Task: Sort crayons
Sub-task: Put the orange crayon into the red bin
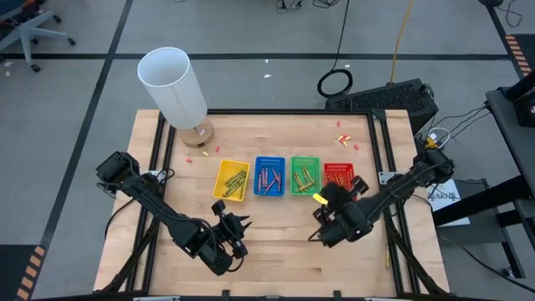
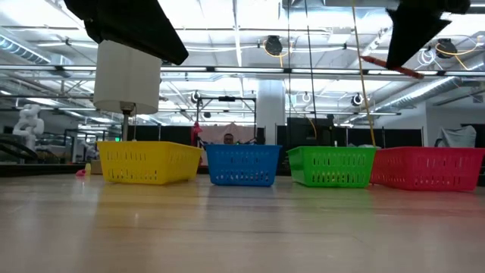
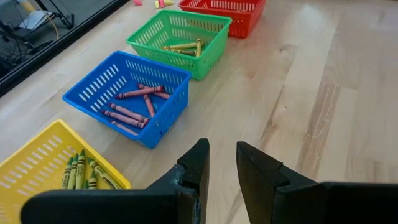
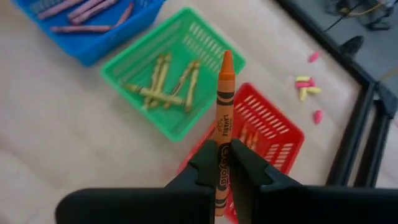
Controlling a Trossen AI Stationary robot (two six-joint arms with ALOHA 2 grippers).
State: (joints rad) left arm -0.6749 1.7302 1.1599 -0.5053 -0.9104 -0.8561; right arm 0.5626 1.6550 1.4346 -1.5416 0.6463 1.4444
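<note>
A: What do the two arms look like from above?

B: Both are matte black, built of slim links joined by bulkier rounded housings. The left end effector point(image 1: 233, 237) and the right end effector point(image 1: 320, 199) each end in two fingers.

A: And the fingers up close?

B: Dark, flat-faced and wedge-shaped, tapering to blunt tips point(image 3: 198, 163), mounted on a broad black bar. The right arm's fingers point(image 4: 205, 163) look the same. Thin dark cables run along the arms.

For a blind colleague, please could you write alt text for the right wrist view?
The right gripper holds an orange crayon upright between its closed fingers, above a red tray. Beside that sits a green tray with yellowish crayons, then a blue tray.
</note>
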